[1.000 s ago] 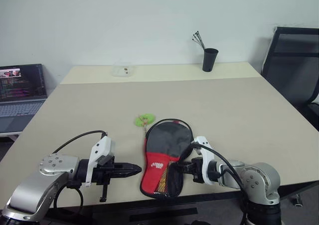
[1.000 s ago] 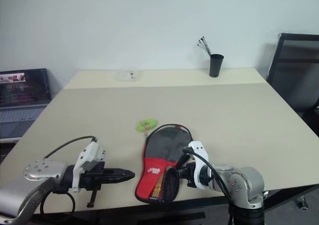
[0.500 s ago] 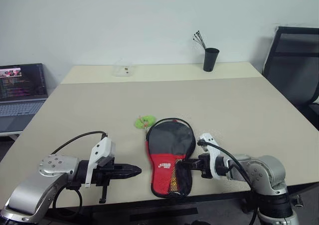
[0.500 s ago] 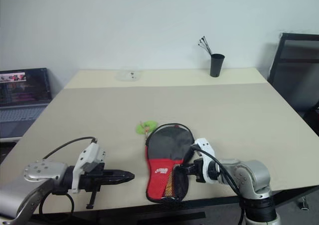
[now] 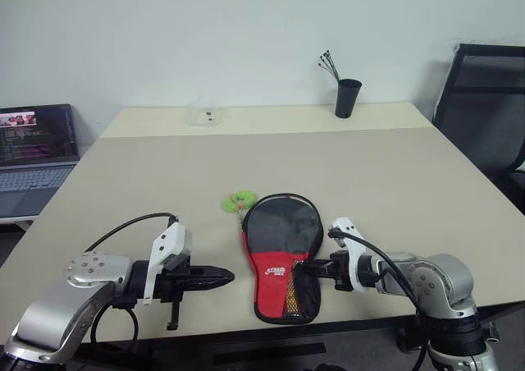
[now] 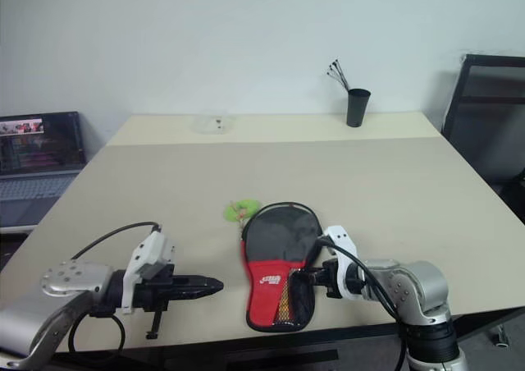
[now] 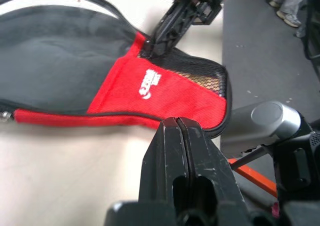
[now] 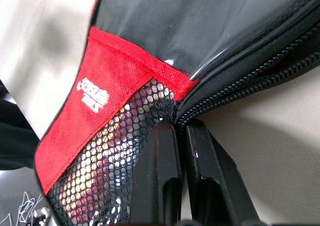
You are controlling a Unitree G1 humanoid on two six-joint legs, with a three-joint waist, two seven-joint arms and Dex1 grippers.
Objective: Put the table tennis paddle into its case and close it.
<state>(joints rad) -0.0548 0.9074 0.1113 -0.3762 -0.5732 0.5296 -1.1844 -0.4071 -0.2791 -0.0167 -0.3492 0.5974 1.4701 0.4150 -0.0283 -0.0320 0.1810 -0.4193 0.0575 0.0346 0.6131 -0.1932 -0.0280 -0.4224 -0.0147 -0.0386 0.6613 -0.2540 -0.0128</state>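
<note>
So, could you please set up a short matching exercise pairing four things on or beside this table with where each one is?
Things:
1. black cup
2. laptop
3. case
4. green item

Places:
A. left of the table, screen lit
B. near front edge, between the grippers
C. far side of the table, holding thin sticks
D. just beyond the case's round end

Pairs: 1-C, 2-A, 3-B, 4-D

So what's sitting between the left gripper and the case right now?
Nothing: in the left eye view only bare table separates the shut left gripper from the case. The right gripper is pinched on the case's right edge.
</note>
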